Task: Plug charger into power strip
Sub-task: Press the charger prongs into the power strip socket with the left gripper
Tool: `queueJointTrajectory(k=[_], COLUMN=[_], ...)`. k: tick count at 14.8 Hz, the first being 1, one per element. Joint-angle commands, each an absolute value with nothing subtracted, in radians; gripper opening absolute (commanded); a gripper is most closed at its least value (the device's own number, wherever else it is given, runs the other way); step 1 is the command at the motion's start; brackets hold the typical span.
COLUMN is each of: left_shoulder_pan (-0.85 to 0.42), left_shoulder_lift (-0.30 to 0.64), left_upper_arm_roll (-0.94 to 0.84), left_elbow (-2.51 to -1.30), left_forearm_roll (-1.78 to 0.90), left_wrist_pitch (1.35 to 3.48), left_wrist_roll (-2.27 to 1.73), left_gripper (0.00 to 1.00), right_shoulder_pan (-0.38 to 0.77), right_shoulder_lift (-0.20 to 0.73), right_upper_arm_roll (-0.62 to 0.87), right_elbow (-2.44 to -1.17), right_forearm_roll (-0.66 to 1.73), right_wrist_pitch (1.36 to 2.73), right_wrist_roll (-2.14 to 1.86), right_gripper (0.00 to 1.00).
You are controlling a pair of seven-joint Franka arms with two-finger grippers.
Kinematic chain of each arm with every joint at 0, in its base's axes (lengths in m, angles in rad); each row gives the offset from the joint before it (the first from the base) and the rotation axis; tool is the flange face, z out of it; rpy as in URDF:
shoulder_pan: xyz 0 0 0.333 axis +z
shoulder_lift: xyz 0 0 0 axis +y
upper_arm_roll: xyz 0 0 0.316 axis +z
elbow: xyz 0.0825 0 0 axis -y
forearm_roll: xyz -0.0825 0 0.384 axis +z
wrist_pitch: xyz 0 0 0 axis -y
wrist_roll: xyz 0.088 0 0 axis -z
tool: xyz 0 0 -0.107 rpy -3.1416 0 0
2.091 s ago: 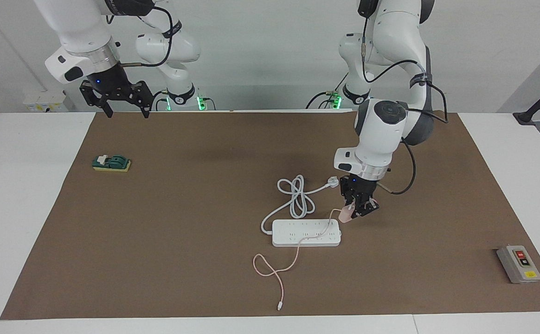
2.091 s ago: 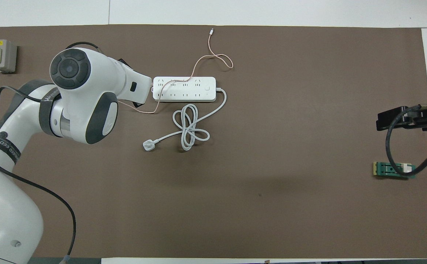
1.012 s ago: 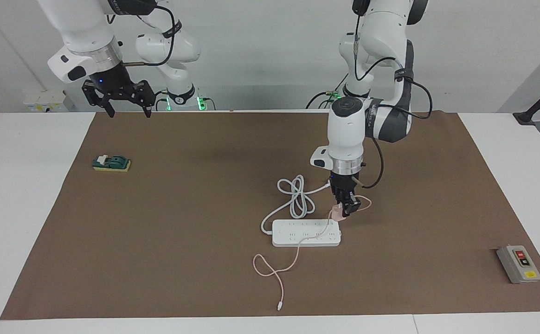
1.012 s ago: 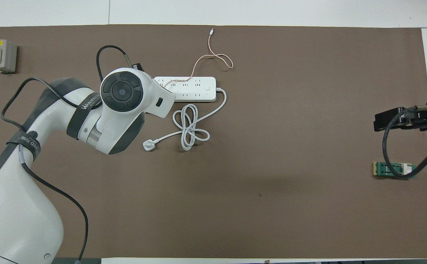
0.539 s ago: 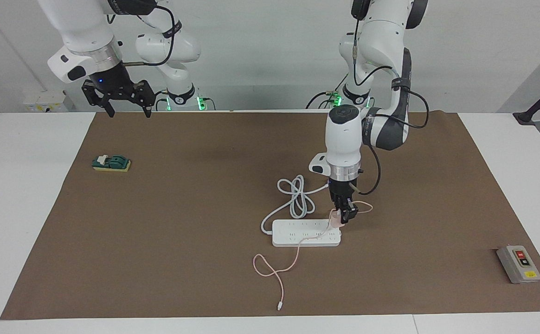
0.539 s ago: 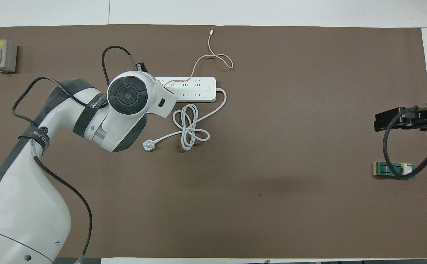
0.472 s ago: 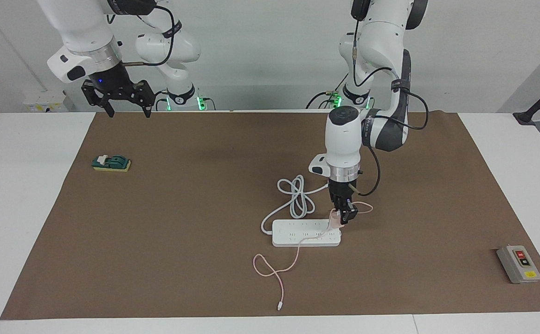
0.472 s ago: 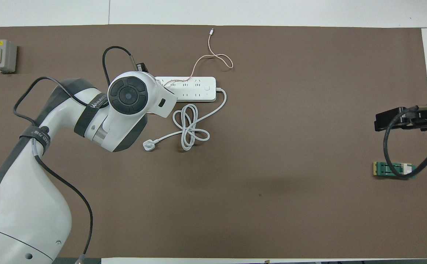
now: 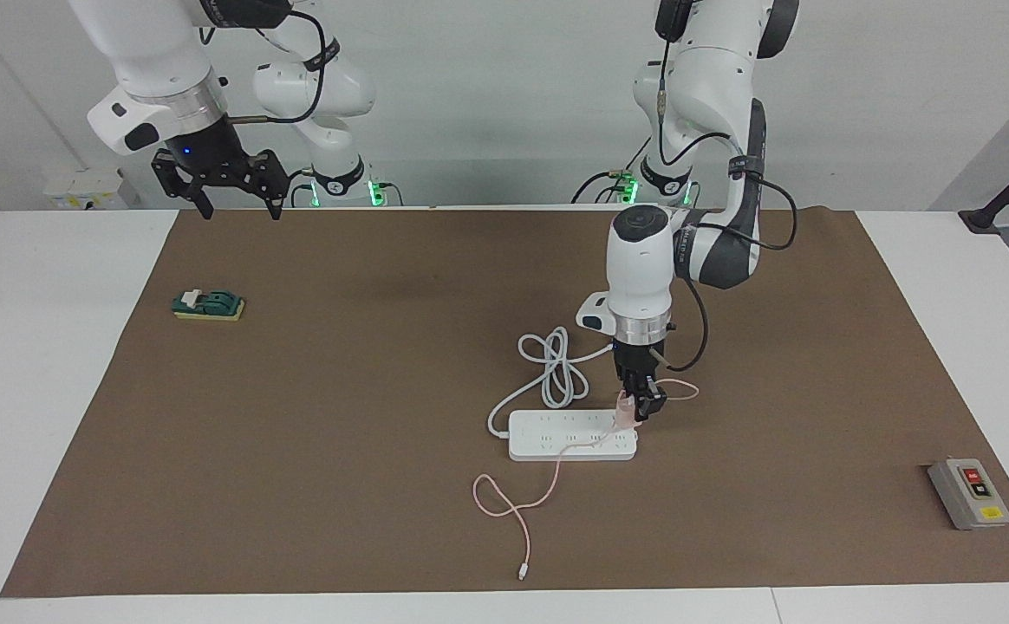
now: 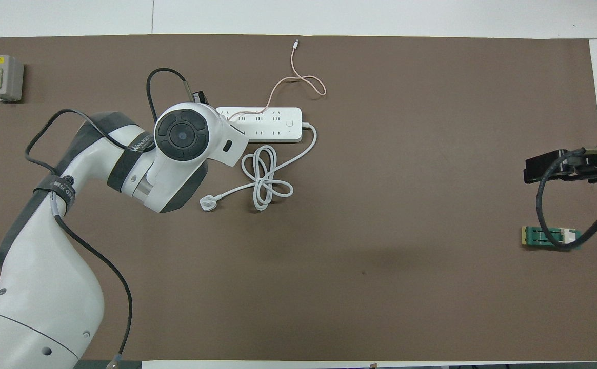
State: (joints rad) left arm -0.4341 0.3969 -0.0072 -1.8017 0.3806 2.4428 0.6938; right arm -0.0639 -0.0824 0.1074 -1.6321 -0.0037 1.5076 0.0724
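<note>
If the prongs miss the slots, the push may only shove the strip [image 9: 572, 435], since the left gripper [image 9: 636, 407], closed on the small pink charger [image 9: 624, 414], holds it over the strip's end, while the right gripper [image 9: 231, 195] waits open above the mat's edge

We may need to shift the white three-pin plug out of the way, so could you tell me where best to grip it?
Grip the three-pin plug across its flat body from straight above; it lies flat on the mat with its cord leading off toward the coil. The claw should close across the plug's width, clear of the cord.
</note>
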Motion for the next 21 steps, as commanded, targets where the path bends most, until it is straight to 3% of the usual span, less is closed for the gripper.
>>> queueJointTrajectory(k=[1, 21], left_shoulder_pan=[-0.426, -0.428], left_shoulder_lift=[0.387, 0.383], left_upper_arm_roll=[-0.006, -0.031], left_elbow=[-1.833, -1.842], left_forearm_roll=[0.407, 0.236], left_wrist_pitch=[2.482, 2.425], left_wrist_roll=[0.68, 0.701], left_gripper=[0.0, 0.0], right_shoulder_pan=[-0.083, -0.078], right_shoulder_lift=[-0.106, -0.106], right_upper_arm_roll=[0.12, 0.12], right_elbow=[-1.658, -1.66], right_forearm_roll=[-0.009, -0.009], right_wrist_pitch=[1.516, 1.516], right_wrist_roll=[0.074, 0.072], right_gripper=[1.0, 1.0])
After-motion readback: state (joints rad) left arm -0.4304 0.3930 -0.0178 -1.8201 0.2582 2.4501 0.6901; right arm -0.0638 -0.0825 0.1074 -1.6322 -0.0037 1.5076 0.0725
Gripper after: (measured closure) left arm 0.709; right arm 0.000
